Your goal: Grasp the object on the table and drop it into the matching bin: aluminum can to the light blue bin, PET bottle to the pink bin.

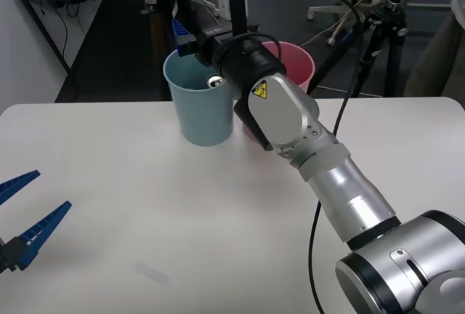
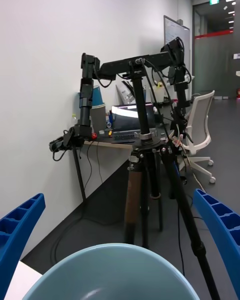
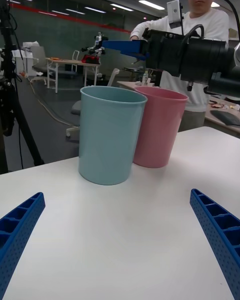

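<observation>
A white tabletop (image 1: 131,212) holds a light blue bin (image 1: 200,103) touching a pink bin (image 1: 294,59) on its right. The right claw (image 2: 120,230) hangs over the blue bin's rim, fingers spread apart and empty. The can (image 1: 215,81) lies inside the blue bin. The left claw (image 1: 22,212) rests open near the tabletop's left edge

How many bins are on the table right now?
2: the light blue bin at the table's far edge, and the pink bin touching it on the robot's right, partly hidden behind the right arm.
</observation>
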`<control>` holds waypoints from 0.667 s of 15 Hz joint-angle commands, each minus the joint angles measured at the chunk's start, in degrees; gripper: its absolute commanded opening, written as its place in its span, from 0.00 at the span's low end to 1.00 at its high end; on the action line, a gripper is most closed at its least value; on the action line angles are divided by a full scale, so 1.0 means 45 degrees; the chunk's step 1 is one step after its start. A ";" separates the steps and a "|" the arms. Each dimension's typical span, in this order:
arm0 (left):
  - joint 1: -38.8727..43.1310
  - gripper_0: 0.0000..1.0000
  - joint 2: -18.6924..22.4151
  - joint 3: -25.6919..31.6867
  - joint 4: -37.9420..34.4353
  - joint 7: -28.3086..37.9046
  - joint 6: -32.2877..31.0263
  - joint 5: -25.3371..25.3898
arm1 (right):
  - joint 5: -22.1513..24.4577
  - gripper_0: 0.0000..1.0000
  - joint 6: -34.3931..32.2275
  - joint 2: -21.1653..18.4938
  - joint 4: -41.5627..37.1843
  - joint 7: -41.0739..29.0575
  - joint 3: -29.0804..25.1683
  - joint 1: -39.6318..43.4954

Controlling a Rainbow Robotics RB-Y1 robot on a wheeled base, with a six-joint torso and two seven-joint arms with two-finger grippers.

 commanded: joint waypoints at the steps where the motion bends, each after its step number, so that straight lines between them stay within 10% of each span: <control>1: 0.0000 1.00 0.0000 0.0000 0.0000 0.0000 0.0000 0.0000 | -0.0246 1.00 -0.0001 -0.0116 -0.0086 0.0167 -0.0045 0.0121; 6: 0.0000 1.00 0.0000 0.0000 0.0000 0.0000 0.0000 0.0000 | -0.0832 1.00 -0.1505 -0.0682 -0.2684 0.0675 -0.0279 0.1742; 10: 0.0000 1.00 0.0000 0.0000 0.0000 0.0000 0.0000 0.0000 | -0.3430 1.00 -0.2618 -0.1795 -0.5223 0.3234 -0.0279 0.3891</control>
